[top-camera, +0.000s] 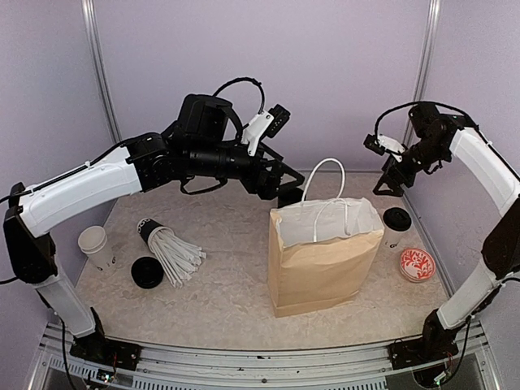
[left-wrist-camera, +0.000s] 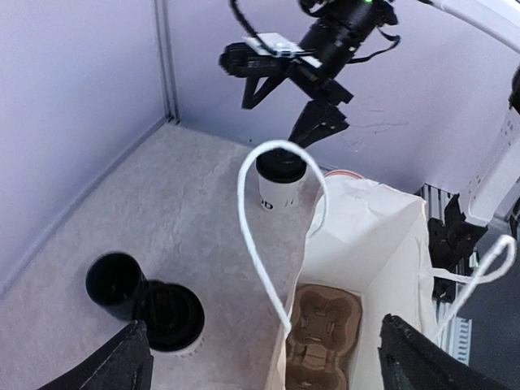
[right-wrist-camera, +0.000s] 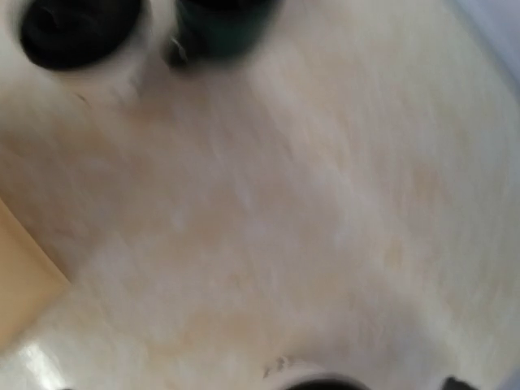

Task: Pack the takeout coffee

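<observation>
A brown paper bag point(top-camera: 325, 252) stands open mid-table with a cardboard cup carrier point(left-wrist-camera: 325, 329) at its bottom. One lidded takeout coffee point(top-camera: 396, 223) stands right of the bag and also shows in the left wrist view point(left-wrist-camera: 280, 179). A second lidded takeout coffee point(left-wrist-camera: 171, 317) stands behind the bag, blurred in the right wrist view point(right-wrist-camera: 77, 28). My left gripper point(left-wrist-camera: 262, 325) is open and empty above the bag's far rim. My right gripper point(top-camera: 388, 183) is open and empty, high above the right cup.
A dark green mug point(left-wrist-camera: 114, 280) stands beside the second cup. At the left are an unlidded white cup point(top-camera: 93, 242), a loose black lid point(top-camera: 147, 272) and a tipped black cup spilling white straws point(top-camera: 166, 244). A red-patterned disc point(top-camera: 417, 264) lies at the right. The bag's white handles point(left-wrist-camera: 260, 236) stand up.
</observation>
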Controlling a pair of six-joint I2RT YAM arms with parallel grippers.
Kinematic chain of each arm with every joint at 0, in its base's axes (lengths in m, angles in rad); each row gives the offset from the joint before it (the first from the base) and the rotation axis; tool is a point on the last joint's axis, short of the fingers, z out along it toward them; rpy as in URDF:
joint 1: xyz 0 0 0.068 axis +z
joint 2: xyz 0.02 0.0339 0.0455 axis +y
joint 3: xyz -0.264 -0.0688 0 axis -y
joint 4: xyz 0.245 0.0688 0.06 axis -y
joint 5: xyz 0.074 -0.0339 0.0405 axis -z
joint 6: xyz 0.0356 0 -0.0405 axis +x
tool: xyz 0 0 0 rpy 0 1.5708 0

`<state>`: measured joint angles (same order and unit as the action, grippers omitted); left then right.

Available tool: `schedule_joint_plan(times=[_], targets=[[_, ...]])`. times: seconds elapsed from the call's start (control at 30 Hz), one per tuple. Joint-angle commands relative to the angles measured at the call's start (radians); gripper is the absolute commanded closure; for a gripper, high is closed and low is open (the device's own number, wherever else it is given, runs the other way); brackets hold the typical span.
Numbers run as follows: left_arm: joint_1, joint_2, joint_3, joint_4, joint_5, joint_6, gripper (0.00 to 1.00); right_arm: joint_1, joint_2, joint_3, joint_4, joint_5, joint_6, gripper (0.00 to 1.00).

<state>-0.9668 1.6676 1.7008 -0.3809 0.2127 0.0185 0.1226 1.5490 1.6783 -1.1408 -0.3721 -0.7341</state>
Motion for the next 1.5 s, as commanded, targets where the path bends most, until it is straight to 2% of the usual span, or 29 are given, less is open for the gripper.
schedule_joint_plan(times=[0.0,0.1,0.27,0.53,0.7,1.47], targets=[[0.031,-0.014,-0.059,-0.047,-0.05,0.031,0.01,-0.043,0.049,0.008,-0.074,0.202,-0.014,0.01],[0.038,-0.012,-0.076,-0.048,-0.045,0.016,0.01,-0.061,0.092,-0.009,-0.076,0.284,-0.012,0.01],[0.029,-0.002,-0.096,-0.061,-0.019,-0.001,0.01,-0.082,0.19,0.04,-0.151,0.32,0.028,0.11],[0.024,-0.015,-0.14,-0.024,0.003,0.02,0.01,-0.089,0.279,0.083,-0.18,0.364,0.08,0.09],[0.024,-0.007,-0.126,-0.033,0.038,0.026,0.03,-0.109,0.329,0.119,-0.216,0.353,0.088,0.12],[0.023,0.005,-0.114,-0.047,0.077,0.032,0.07,-0.113,0.38,0.074,-0.229,0.334,0.096,0.18]])
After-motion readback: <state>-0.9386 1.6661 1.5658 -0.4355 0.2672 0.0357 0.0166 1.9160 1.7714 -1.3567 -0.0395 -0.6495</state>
